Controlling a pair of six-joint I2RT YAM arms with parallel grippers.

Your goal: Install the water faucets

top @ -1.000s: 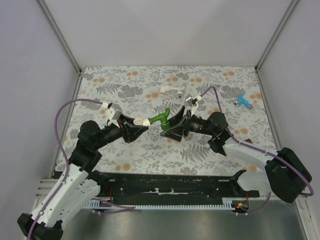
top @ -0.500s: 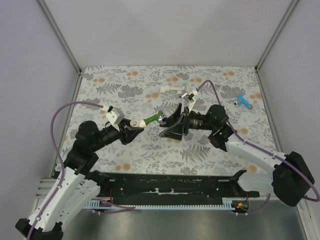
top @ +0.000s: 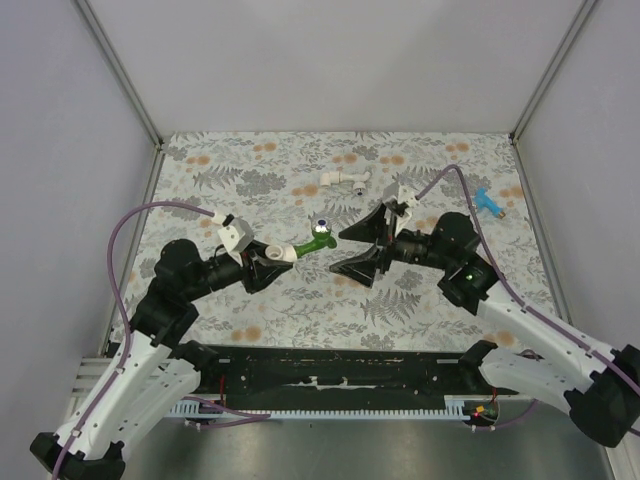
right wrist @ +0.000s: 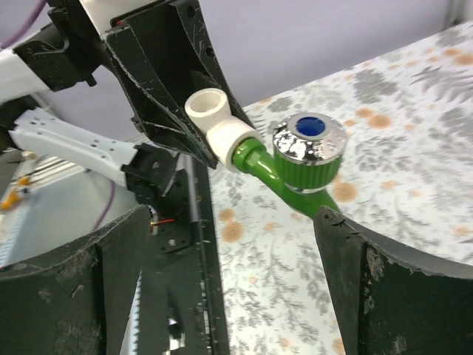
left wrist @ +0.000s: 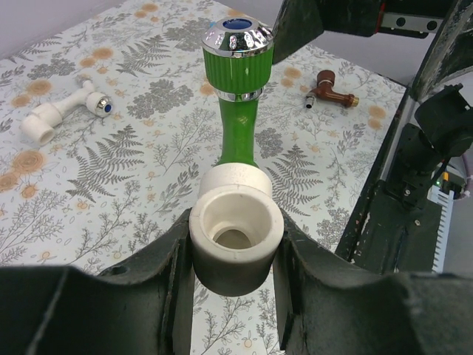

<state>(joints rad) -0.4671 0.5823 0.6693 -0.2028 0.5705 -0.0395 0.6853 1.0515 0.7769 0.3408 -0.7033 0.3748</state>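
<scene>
A bright green faucet (top: pixel 308 243) with a chrome cap sticks out of a short white elbow fitting (top: pixel 283 252). My left gripper (top: pixel 272 258) is shut on that elbow (left wrist: pixel 236 240) and holds it above the table, with the green faucet (left wrist: pixel 238 111) pointing away from it. My right gripper (top: pixel 352 250) stands wide open just right of the faucet and does not touch it. In the right wrist view the green faucet (right wrist: pixel 295 174) and the elbow (right wrist: pixel 214 122) lie beyond the open right gripper (right wrist: pixel 229 288). A blue faucet (top: pixel 488 201) lies at the far right, and a reddish-brown one (left wrist: pixel 331 81) lies on the table.
A white tap with a pipe end (top: pixel 340 180) lies on the floral table cover (top: pixel 250 170) behind the grippers. Metal frame posts (top: pixel 120 70) rise at the back corners. A black rail (top: pixel 330 375) runs along the near edge.
My right gripper has risen a little beside the green faucet. The left gripper keeps its hold on the elbow, and the faucet has turned slightly.
</scene>
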